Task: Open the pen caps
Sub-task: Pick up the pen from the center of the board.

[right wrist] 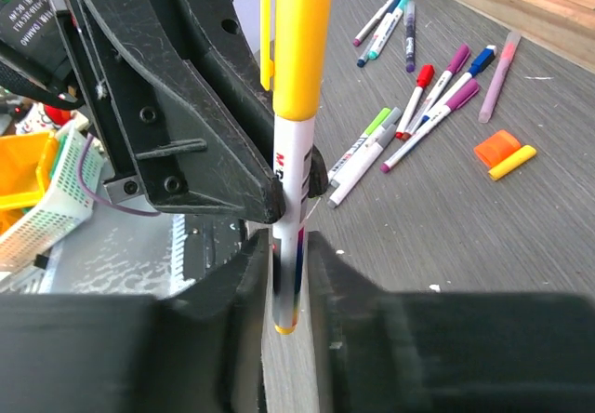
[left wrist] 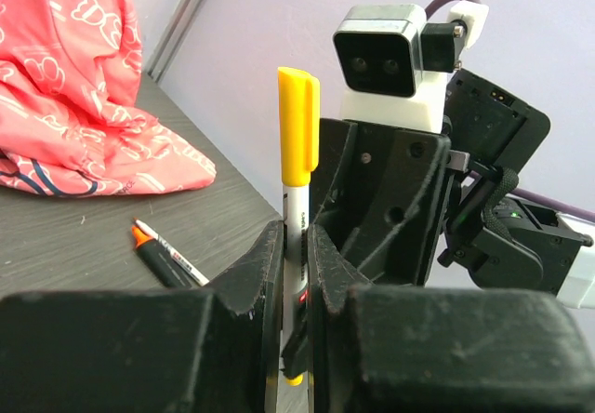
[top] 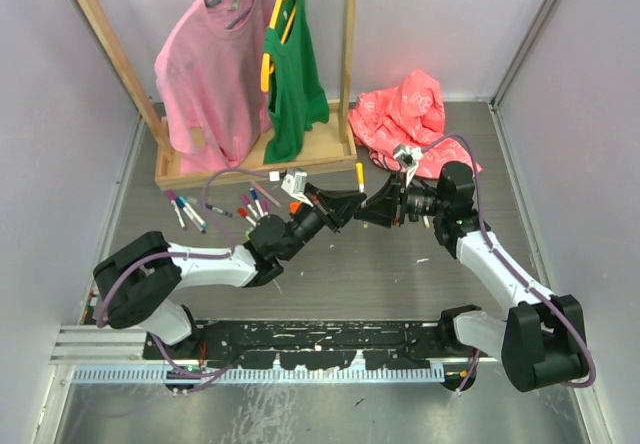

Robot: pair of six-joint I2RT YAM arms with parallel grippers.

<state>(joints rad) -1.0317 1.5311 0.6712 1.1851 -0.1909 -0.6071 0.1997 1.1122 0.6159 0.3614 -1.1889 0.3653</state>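
Left gripper is pressed tight on the white barrel of a pen, holding it cap up above the table about mid-way between the two arms. Facing it from the other side, the right gripper is closing its fingers around the same barrel near its yellow lower tip, one finger on each side. The pen's yellow cap is still seated on the barrel and sticks out beyond both pairs of fingers, touched by neither. Other pens, capped in purple, red, green, blue and teal, lie scattered flat on the table toward the left arm's side. Just beside that cluster lie a loose orange cap and a loose yellow cap, touching each other. A black highlighter with an orange end lies on the table near a crumpled red cloth. Behind stands a wooden rack with a pink shirt and a green top hanging from it.
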